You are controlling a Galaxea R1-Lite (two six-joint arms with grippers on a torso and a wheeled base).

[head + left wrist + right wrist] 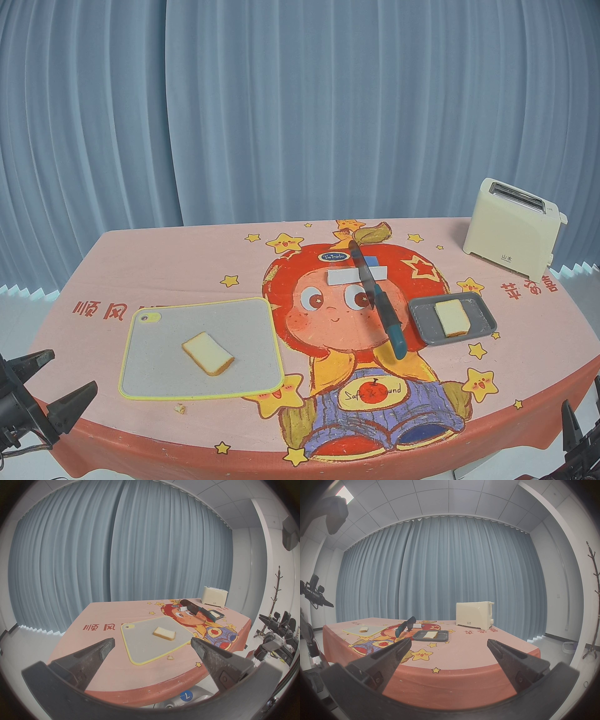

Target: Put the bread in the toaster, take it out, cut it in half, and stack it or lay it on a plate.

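On cutting board (162, 350), bread piece (207, 353); on plate (484, 315), second piece (452, 317). Between them, knife (378, 300), seemingly propped on white block (344, 276). Far right, toaster (512, 228). My left gripper (152, 641), right gripper (448, 641): fingers wide, empty.

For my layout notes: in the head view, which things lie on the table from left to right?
Cutting board, bread slice on it, knife, grey tray holding another slice, toaster.

a lab-like test room — full-width blue curtain (300, 106), panelled ceiling (447, 498), black gear (275, 630) beside the table (175, 262)
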